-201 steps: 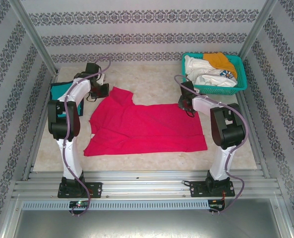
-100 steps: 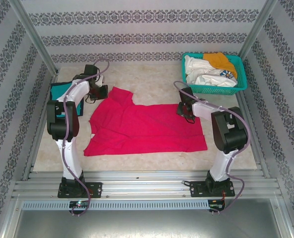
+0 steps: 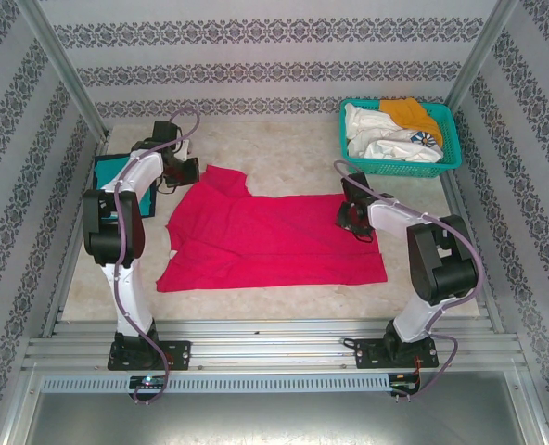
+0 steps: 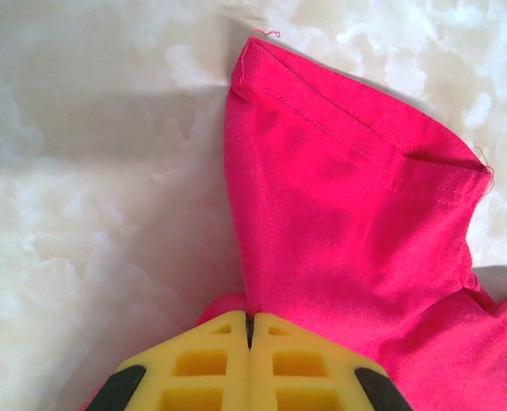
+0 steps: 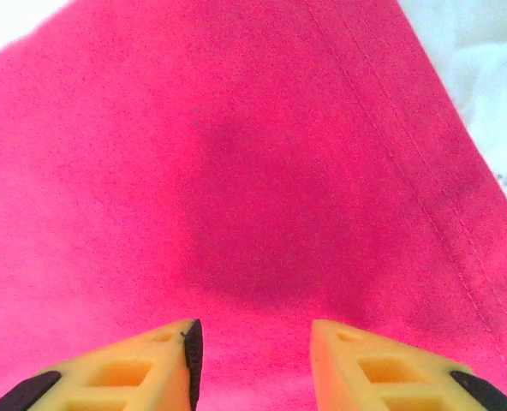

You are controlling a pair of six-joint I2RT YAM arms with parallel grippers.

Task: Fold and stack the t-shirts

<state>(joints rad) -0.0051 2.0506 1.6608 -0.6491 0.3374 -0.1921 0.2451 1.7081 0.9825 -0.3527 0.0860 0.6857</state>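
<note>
A bright pink-red t-shirt [image 3: 274, 241] lies spread flat in the middle of the table. Its far-left sleeve [image 4: 348, 197] sticks out toward the back. My left gripper [image 3: 189, 170] is shut above that sleeve, and the yellow fingertips [image 4: 249, 318] hover over the cloth at its base. My right gripper [image 3: 353, 219] hovers open over the shirt's right end, with flat pink cloth [image 5: 236, 171] under its spread jaws [image 5: 252, 330]. A flat teal panel lies at the far left, partly hidden by the left arm. White [image 3: 372, 130] and orange [image 3: 409, 113] shirts sit in the basket.
The teal mesh basket [image 3: 449, 153] stands at the back right corner, close behind the right arm. Patterned walls and metal posts close in the table on three sides. Bare marbled tabletop [image 3: 284, 153] shows behind the pink shirt.
The right gripper has moved nearer, from the shirt's far right corner onto its right end. The left gripper has hardly moved, still shut above the sleeve.
</note>
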